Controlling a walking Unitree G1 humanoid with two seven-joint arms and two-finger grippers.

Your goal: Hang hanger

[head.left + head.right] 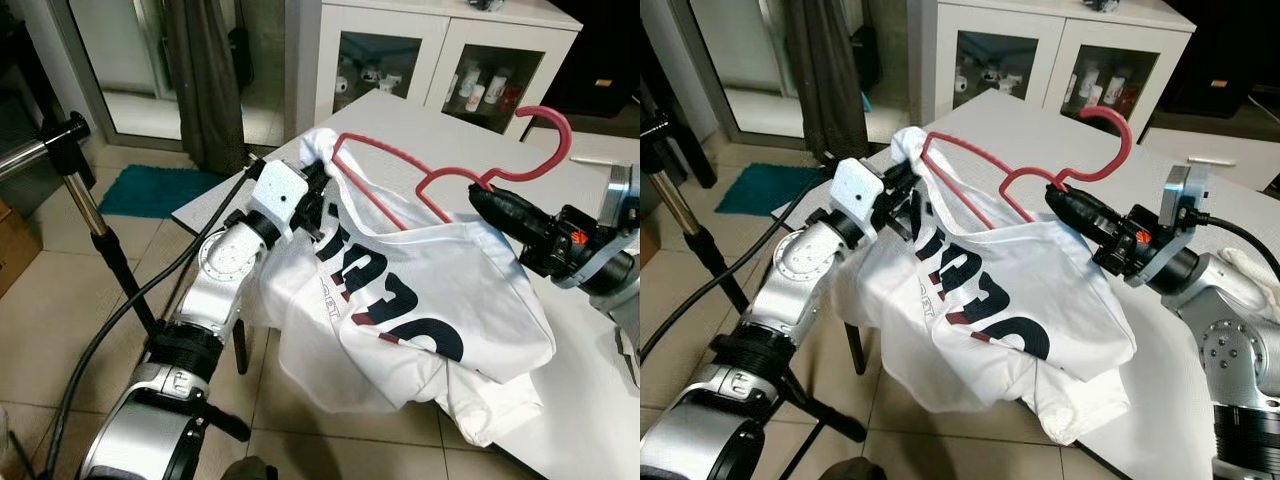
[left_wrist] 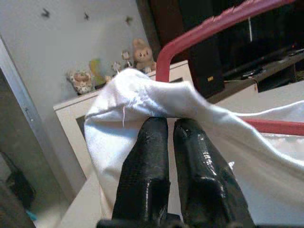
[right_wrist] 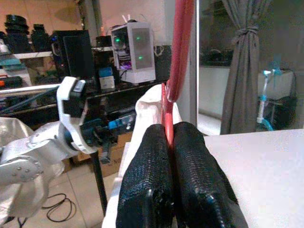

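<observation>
Left eye view shows the red hanger (image 1: pixel 440 165) held in the air above the white surface (image 1: pixel 600 400), with a white T-shirt (image 1: pixel 420 300) draped on it. The right end effector (image 1: pixel 480 195) is closed on the hanger below the hook, and the left end effector (image 1: pixel 322 178) is pinched on the shirt at the hanger's far end. I judge the hanger is lifted but not yet hung. Dark letters on the shirt are folded and cannot be read.

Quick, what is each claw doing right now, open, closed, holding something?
Left claw: closed on the white T-shirt at the hanger's end.
Right claw: closed on the red hanger near its hook.
</observation>
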